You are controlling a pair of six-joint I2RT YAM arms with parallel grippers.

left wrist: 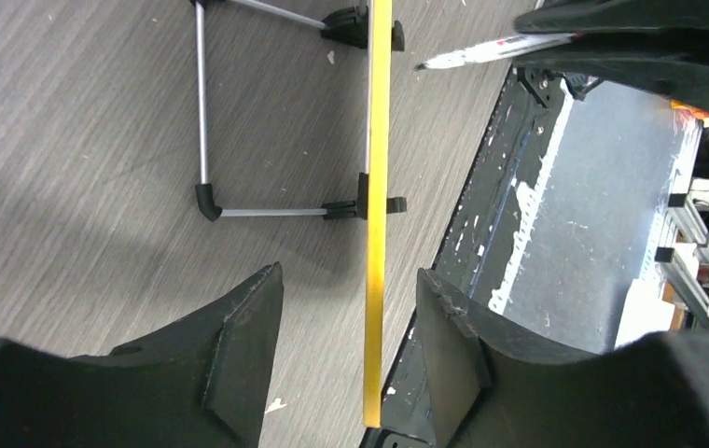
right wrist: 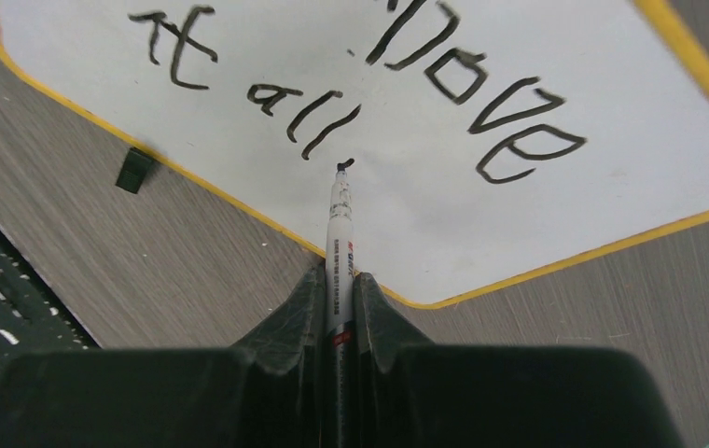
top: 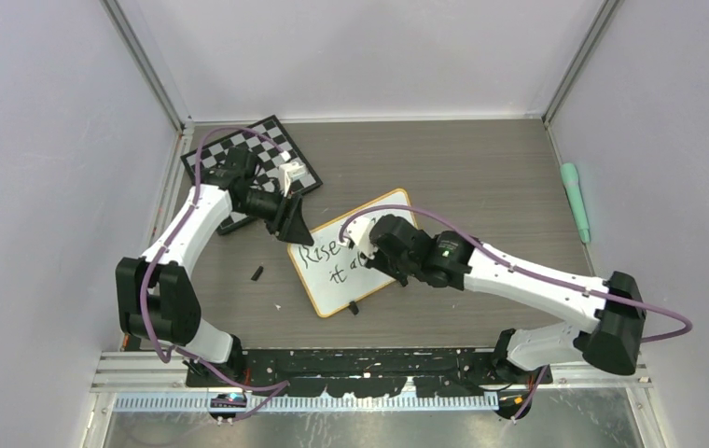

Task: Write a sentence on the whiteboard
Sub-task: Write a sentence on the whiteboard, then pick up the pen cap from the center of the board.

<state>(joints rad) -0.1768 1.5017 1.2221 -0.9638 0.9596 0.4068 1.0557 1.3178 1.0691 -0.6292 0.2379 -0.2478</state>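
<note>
The whiteboard [top: 334, 297] with its orange-tan rim leans on a wire stand [left wrist: 203, 112] mid-table. The sentence [top: 318, 254] is in black marker; "above" and "it all" show in the right wrist view [right wrist: 425, 84]. My right gripper [right wrist: 339, 275] is shut on a white marker [right wrist: 340, 233], whose tip rests on the white surface [right wrist: 612, 159] just after "all", at a small dot. In the top view it hovers over the board's middle [top: 369, 247]. My left gripper [left wrist: 349, 280] is open and straddles the board's yellow edge [left wrist: 376, 187] without touching it, at the board's far-left corner [top: 295, 224].
A black-and-white chessboard [top: 239, 154] lies at the back left under my left arm. A teal pen-like object [top: 575, 201] lies by the right wall. A small black piece [top: 257, 273] lies left of the board.
</note>
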